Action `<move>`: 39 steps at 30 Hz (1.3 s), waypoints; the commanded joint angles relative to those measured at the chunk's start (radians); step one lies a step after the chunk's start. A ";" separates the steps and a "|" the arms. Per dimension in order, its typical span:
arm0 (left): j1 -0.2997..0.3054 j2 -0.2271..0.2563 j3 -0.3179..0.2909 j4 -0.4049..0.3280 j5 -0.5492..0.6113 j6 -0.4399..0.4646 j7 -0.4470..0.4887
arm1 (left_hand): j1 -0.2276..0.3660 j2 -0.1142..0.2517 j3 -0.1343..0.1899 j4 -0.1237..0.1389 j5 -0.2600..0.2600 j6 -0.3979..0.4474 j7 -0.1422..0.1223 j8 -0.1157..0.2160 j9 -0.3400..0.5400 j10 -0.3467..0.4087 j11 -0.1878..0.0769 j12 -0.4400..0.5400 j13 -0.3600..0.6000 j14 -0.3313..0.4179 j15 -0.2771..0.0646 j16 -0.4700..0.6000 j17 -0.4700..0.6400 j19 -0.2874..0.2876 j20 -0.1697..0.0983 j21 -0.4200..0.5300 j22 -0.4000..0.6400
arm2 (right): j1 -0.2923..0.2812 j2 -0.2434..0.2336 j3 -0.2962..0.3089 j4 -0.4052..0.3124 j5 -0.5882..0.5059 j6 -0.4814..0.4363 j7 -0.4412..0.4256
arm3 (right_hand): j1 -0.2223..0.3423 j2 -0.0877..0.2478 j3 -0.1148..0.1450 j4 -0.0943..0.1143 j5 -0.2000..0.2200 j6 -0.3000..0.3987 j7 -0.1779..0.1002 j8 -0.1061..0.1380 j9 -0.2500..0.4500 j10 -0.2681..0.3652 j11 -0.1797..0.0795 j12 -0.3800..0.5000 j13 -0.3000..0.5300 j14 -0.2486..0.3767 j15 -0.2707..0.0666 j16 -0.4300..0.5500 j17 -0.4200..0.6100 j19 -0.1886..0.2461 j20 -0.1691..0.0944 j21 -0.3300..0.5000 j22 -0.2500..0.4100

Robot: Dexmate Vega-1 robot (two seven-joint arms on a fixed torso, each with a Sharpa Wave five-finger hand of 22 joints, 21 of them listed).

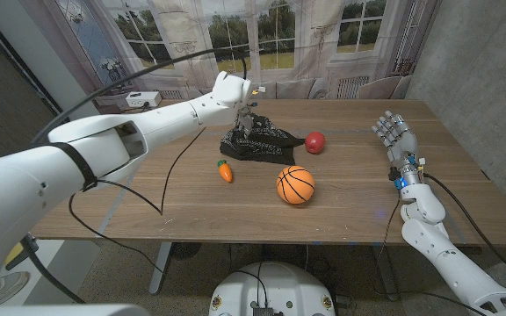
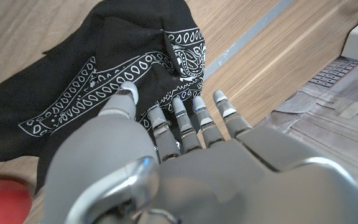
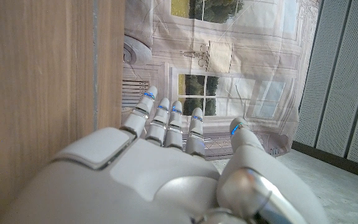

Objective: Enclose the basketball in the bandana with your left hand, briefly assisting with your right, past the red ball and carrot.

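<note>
A black bandana [image 1: 257, 142] with white paisley print lies crumpled at the table's far middle. My left hand [image 1: 247, 117] hangs just over its far edge; in the left wrist view the fingers [image 2: 182, 121] are spread and reach down onto the bandana [image 2: 104, 81], holding nothing. The orange basketball [image 1: 295, 185] sits nearer me, right of centre. A red ball [image 1: 314, 142] lies by the bandana's right edge, seen also as a red ball [image 2: 2, 198] in the left wrist view. A small carrot [image 1: 226, 171] lies to the cloth's left front. My right hand [image 1: 395, 133] stands upright and open at the right side.
The wooden table [image 1: 350, 206] has bare surface in front of and to the right of the basketball. A curtain with a window print hangs behind the far edge. A black cable [image 1: 178, 171] droops from my left arm over the table's left part.
</note>
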 commanded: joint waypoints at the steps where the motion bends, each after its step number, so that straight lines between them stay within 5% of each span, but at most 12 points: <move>1: 0.019 -0.001 0.014 0.006 0.044 -0.014 0.039 | 0.049 0.008 0.003 -0.010 -0.006 0.080 0.018 0.048 0.019 0.027 -0.011 0.019 0.009 0.024 -0.025 0.011 0.006 0.021 -0.008 0.009 0.003 | 0.002 -0.003 -0.004 -0.002 -0.015 -0.005 -0.023 | 0.002 -0.004 0.006 0.000 0.005 0.012 0.002 -0.001 0.001 0.010 -0.006 0.003 0.004 0.012 -0.003 0.008 0.001 0.006 0.003 0.010 0.002; 6: 0.049 0.023 -0.009 -0.040 0.065 0.011 0.083 | 0.164 0.077 0.043 -0.010 0.011 0.229 0.053 0.148 0.060 0.093 -0.037 0.058 0.021 0.076 -0.054 0.026 0.013 0.054 -0.015 0.023 0.003 | 0.004 -0.004 -0.006 -0.004 -0.006 -0.013 -0.012 | 0.003 -0.003 0.006 -0.001 0.005 0.014 0.002 0.000 0.001 0.011 -0.006 0.003 0.004 0.016 -0.002 0.009 0.001 0.007 0.003 0.010 0.002; 15: 0.143 0.083 -0.067 -0.200 0.201 0.168 0.261 | 0.165 0.149 0.081 0.028 0.016 0.134 0.090 0.153 0.097 0.102 -0.023 0.067 0.027 0.095 -0.050 0.014 0.016 0.066 -0.011 0.033 0.005 | -0.004 -0.015 -0.009 -0.026 -0.030 -0.014 -0.043 | 0.006 -0.001 0.007 -0.002 0.006 0.015 0.002 -0.001 0.001 0.012 -0.005 0.002 0.005 0.015 0.001 0.008 0.000 0.008 0.003 0.010 0.002; 27: 0.264 0.097 -0.165 -0.287 0.331 0.243 0.512 | 0.156 0.157 0.103 0.049 0.008 0.105 0.081 0.174 0.124 0.117 -0.036 0.073 0.030 0.113 -0.059 0.009 0.018 0.082 -0.014 0.045 0.006 | -0.051 -0.052 -0.008 -0.089 -0.090 -0.030 -0.135 | 0.034 0.008 0.024 -0.020 0.008 0.017 -0.001 -0.001 0.000 0.013 -0.010 0.000 0.004 0.018 0.008 0.005 -0.005 0.005 0.009 0.008 0.002; 39: 0.351 0.042 -0.258 -0.288 0.389 0.263 0.832 | 0.146 0.146 0.116 0.057 0.003 0.110 0.069 0.209 0.150 0.136 -0.056 0.078 0.031 0.144 -0.082 0.004 0.014 0.099 -0.019 0.056 0.006 | -0.142 -0.165 -0.017 -0.253 -0.299 -0.159 -0.384 | 0.080 0.008 0.047 -0.050 0.014 0.022 -0.006 0.000 0.000 0.019 -0.018 0.000 0.004 0.022 0.006 0.002 -0.011 0.005 0.010 0.006 0.001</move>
